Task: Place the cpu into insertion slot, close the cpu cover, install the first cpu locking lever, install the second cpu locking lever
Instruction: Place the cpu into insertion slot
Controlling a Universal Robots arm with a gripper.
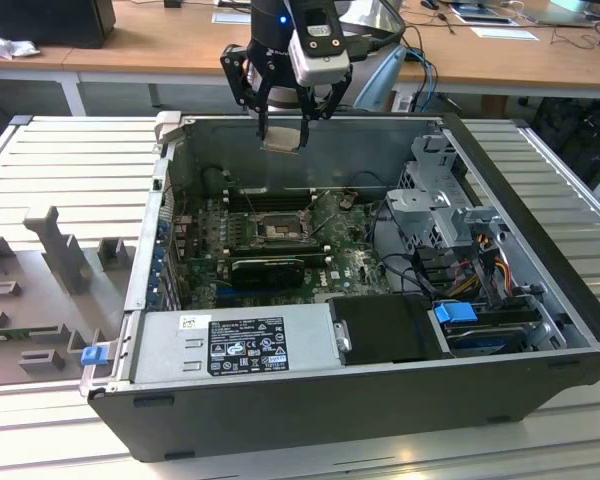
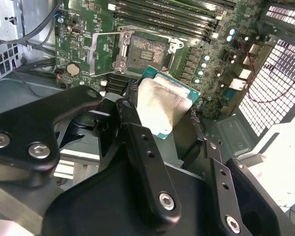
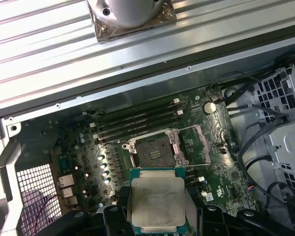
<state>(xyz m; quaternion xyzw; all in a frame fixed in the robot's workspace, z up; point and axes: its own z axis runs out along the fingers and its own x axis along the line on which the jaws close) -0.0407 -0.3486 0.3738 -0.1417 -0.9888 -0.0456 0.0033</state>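
The cpu point(image 1: 281, 139), a small pale silver square, hangs above the open computer case near its back wall, and my gripper point(image 1: 280, 132) is shut on it. In both wrist views the cpu point(image 2: 163, 104) point(image 3: 156, 199) sits between the black fingers point(image 2: 137, 135), with its green edge showing. The insertion slot point(image 1: 278, 232) point(image 2: 144, 54) point(image 3: 155, 154) lies bare on the green motherboard, well below the cpu. The cpu cover point(image 2: 120, 58) point(image 3: 177, 143) is swung open beside the slot.
A grey power supply box point(image 1: 230, 345) fills the case's front. A metal drive cage point(image 1: 435, 200) with cables stands at the exterior view's right. Long black memory slots point(image 1: 265, 200) lie behind the socket, and a black ribbed card point(image 1: 267, 268) lies in front. Grey fixtures point(image 1: 60, 250) rest on the table.
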